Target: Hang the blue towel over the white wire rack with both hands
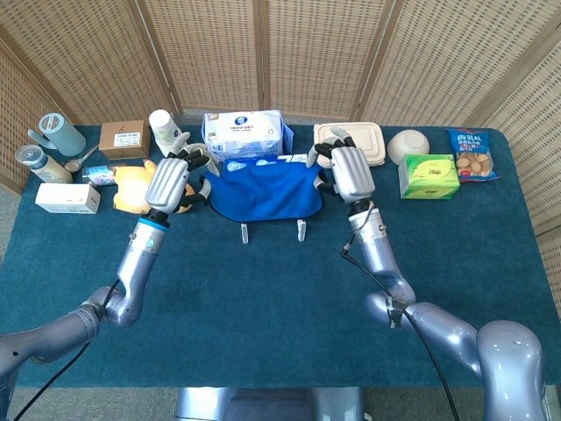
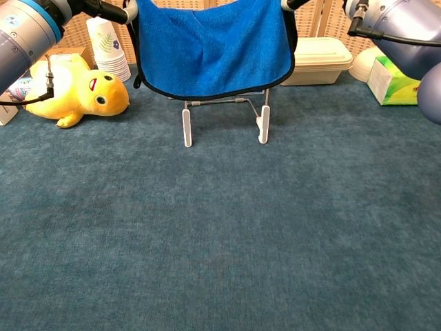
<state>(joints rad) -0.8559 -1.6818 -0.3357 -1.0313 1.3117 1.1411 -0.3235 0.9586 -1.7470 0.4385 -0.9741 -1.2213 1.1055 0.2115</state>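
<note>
The blue towel [image 1: 266, 191] is spread between the two hands above the white wire rack [image 2: 224, 117], whose two white feet stand on the counter [image 1: 280, 298] directly below the towel's lower hem. The left hand [image 1: 168, 182] grips the towel's left upper corner and the right hand [image 1: 349, 172] grips the right upper corner; the fingers of each are clamped on the cloth, though the chest view crops the hands at the frame top. Holding the two corners apart keeps the cloth spread, though sagging and creased in the middle, which in my judgement suits laying it over the rack's top bar. The towel hangs in front of the rack and hides its upper part, so whether cloth already touches the bar cannot be told. I judge the draping step under way, release not yet made.

Other items along the back of the counter: a yellow plush toy [image 2: 72, 93] just left of the towel, a stack of paper cups [image 2: 109, 47] with a leaf print, a tissue pack [image 1: 246, 132] with a blue round logo, a green tissue box [image 1: 429, 175], a lidded food container [image 1: 353, 140] and a snack bag [image 1: 472, 155]. Writing on all packaging is too small to read.
</note>
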